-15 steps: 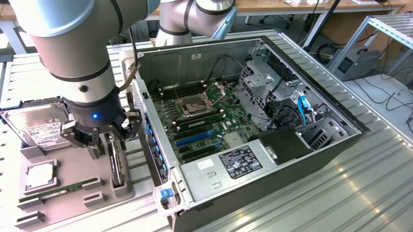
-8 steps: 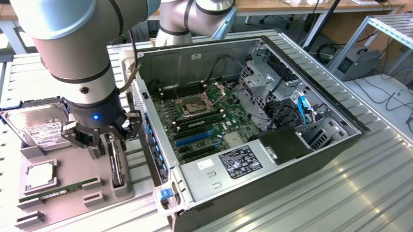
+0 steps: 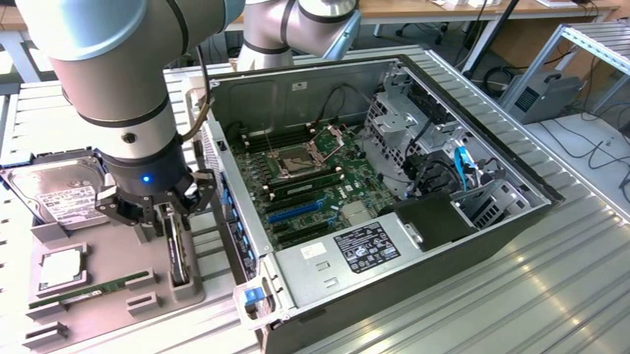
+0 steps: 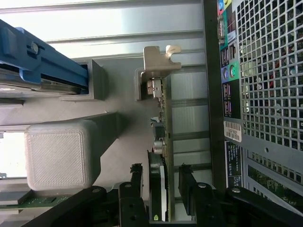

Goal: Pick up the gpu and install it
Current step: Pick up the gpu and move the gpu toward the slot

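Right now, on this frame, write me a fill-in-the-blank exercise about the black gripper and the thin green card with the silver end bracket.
1. The gpu, a thin green card with a silver end bracket, stands on its ____ in a grey slotted holder.
2. The black gripper has one finger on each side of the card, its jaws ____.
3. The silver boxy hard drive with a white label lies to the exterior view's ____ of the gripper.
Missing words: edge; open; left.

Identify your gpu [image 4: 161, 142] by its green edge and silver bracket [image 4: 158, 59]. The holder tray [image 4: 123, 156] is grey; the case grille [image 4: 270, 71], square-meshed.
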